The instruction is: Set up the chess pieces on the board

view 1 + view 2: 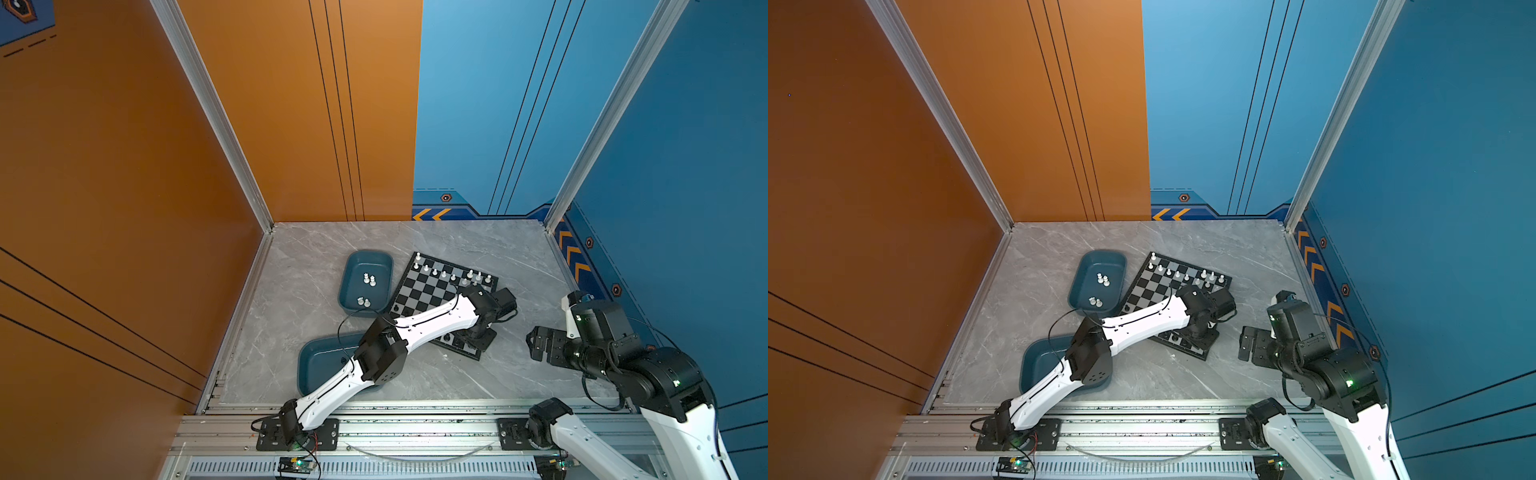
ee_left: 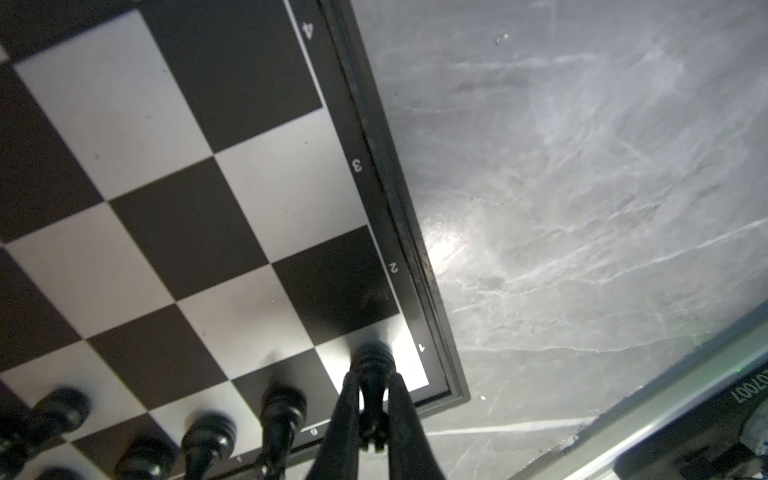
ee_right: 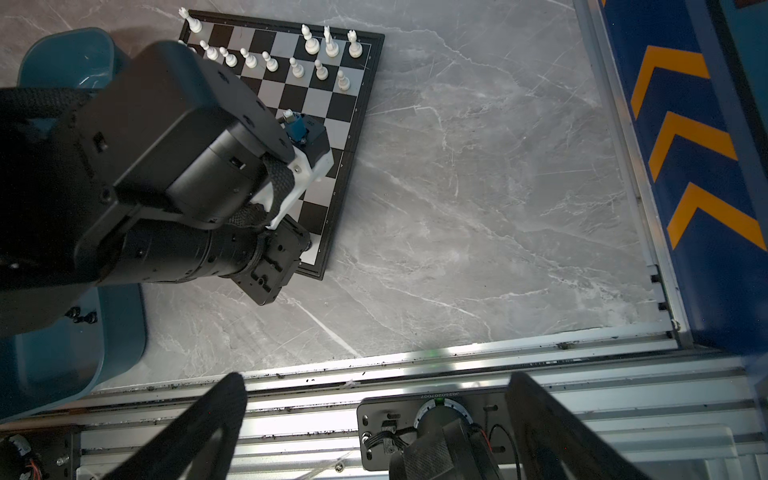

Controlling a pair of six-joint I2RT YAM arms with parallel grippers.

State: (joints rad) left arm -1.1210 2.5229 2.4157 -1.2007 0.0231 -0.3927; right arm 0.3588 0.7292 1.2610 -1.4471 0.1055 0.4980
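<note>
The board point(image 1: 419, 291) of black and silver squares lies skewed in the middle of the table. White chess pieces point(image 1: 444, 274) stand along its two far rows. My left gripper point(image 2: 372, 380) is shut on a black piece point(image 2: 374, 361) with a notched top, its base down on the light corner square by the "1". At least four more black pieces point(image 2: 282, 407) stand in the same edge row beside it. In both top views the left gripper point(image 1: 478, 341) points down over the board's near right corner. My right gripper point(image 3: 376, 382) hangs open and empty over the table, to the right of the board point(image 3: 316, 104).
A teal tray point(image 1: 365, 257) left of the board holds several white pieces point(image 1: 368, 279). A second teal tray point(image 1: 316, 361) lies under my left forearm, with a few black pieces point(image 3: 83, 318) in it. Walls stand on three sides and an aluminium rail point(image 1: 415, 419) runs along the front.
</note>
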